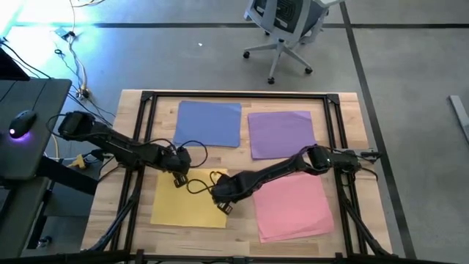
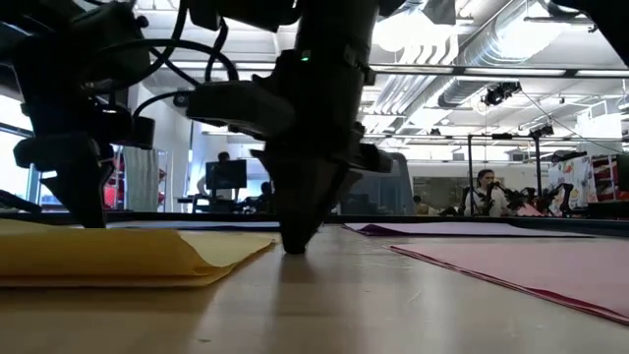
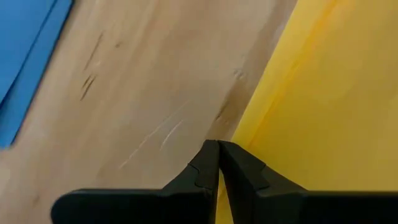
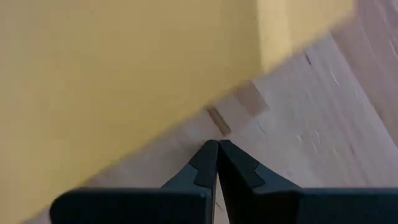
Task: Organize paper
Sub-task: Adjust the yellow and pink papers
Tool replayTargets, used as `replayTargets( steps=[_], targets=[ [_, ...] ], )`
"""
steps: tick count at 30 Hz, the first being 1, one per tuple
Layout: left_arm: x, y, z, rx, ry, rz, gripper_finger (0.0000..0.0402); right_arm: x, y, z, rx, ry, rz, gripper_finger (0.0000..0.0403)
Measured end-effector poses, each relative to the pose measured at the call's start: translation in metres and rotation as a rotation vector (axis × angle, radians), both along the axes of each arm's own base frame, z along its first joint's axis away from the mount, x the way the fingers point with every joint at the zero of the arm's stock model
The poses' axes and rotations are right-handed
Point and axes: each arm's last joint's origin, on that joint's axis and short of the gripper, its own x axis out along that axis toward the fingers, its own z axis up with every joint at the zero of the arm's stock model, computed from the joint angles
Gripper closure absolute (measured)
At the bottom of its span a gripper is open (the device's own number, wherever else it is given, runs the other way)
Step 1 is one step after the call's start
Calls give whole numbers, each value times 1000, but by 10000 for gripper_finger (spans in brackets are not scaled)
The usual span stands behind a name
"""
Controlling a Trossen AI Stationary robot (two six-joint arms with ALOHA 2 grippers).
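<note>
Four papers lie flat on the wooden table: blue (image 1: 209, 122) far left, purple (image 1: 282, 134) far right, pink (image 1: 293, 207) near right, yellow (image 1: 187, 202) near left. In the low view the yellow paper (image 2: 108, 254) shows more than one layer, its right edge curling. My left gripper (image 1: 180, 180) is shut and points down at the yellow paper's far edge (image 3: 261, 118). My right gripper (image 1: 224, 206) is shut, its tip down on bare wood just beside the yellow paper's right edge (image 4: 205, 106). My left gripper (image 3: 217, 144) comes from above with shut fingers at the yellow paper's far edge; in the low view its tip (image 2: 86, 218) reaches sheet level, and I cannot tell whether it touches. My right gripper (image 2: 295, 246) rests its shut fingertips on the tabletop (image 4: 292, 124), pointing down, just right of the yellow paper's corner (image 2: 265, 241); it does not show any touch on the paper.
A black frame rail (image 1: 146, 95) runs around the table's edges. Cables (image 1: 198, 183) loop over the yellow paper between the arms. An office chair (image 1: 286, 29) stands beyond the far edge, a desk with a mouse (image 1: 22, 121) at the left. A person (image 2: 484, 192) sits in the room behind.
</note>
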Motion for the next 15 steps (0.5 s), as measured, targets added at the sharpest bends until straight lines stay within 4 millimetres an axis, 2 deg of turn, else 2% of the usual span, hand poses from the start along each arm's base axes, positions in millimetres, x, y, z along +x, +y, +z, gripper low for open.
replayTargets(
  steps=[7,15],
  targets=[
    [4,-8,2,-39,-52,-59,401,5,0,0,-23,-50,51,403],
    [4,-11,3,-61,-58,-85,401,4,1,4,-17,-42,20,403]
  ],
)
